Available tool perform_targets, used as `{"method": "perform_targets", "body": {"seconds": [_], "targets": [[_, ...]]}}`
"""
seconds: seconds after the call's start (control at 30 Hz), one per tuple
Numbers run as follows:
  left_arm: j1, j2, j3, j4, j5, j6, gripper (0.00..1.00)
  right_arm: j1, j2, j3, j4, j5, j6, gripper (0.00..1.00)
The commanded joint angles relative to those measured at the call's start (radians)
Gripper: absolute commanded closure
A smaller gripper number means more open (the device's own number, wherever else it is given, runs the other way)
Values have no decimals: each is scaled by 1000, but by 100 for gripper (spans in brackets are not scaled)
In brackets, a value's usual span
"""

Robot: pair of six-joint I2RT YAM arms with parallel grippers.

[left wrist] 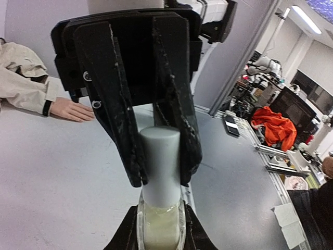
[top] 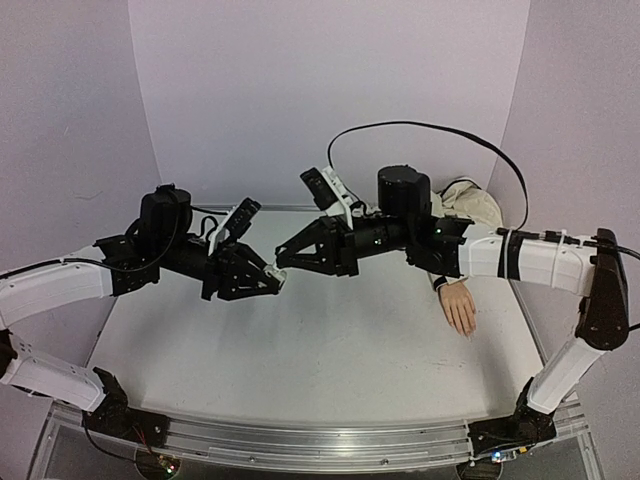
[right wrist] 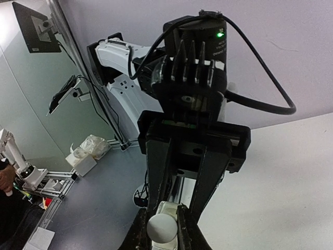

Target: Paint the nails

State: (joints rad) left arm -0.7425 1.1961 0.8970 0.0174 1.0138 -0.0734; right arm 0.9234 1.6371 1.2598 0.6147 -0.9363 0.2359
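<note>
A small glass bottle (left wrist: 160, 229) of pale polish with a white cap (left wrist: 160, 156) hangs in mid-air over the table's middle (top: 279, 270). My left gripper (top: 271, 282) is shut on the glass body, its fingers on both sides (left wrist: 160, 221). From the opposite side my right gripper (top: 286, 257) is shut on the cap (right wrist: 161, 232). The peach mannequin hand (top: 459, 305) lies palm down at the right of the table, with a beige sleeve (top: 470, 205) behind it. It also shows far left in the left wrist view (left wrist: 73, 110). Its nails are too small to make out.
The white table (top: 300, 360) is walled by pale panels at the back and sides. A black cable (top: 430, 130) arcs above the right arm. Beyond the table the wrist views show lab benches, an orange cloth (left wrist: 273, 127) and monitors (right wrist: 36, 26).
</note>
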Motion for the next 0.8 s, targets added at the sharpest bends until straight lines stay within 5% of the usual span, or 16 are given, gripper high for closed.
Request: {"method": "perform_targets", "body": {"seconds": [0.0, 0.13, 0.2, 0.47, 0.77], "targets": [[22, -47, 25, 119, -250, 40, 100, 18, -34, -34, -33, 114, 26, 67], [6, -98, -40, 117, -477, 126, 100, 18, -58, -21, -121, 329, 48, 29], [-19, -126, -63, 113, -592, 166, 100, 18, -46, 10, -185, 383, 53, 23], [-102, -120, -70, 103, -877, 270, 100, 17, 5, 115, -209, 533, 262, 23], [-119, -93, -60, 98, -945, 255, 100, 23, 92, 228, -186, 563, 361, 38]]}}
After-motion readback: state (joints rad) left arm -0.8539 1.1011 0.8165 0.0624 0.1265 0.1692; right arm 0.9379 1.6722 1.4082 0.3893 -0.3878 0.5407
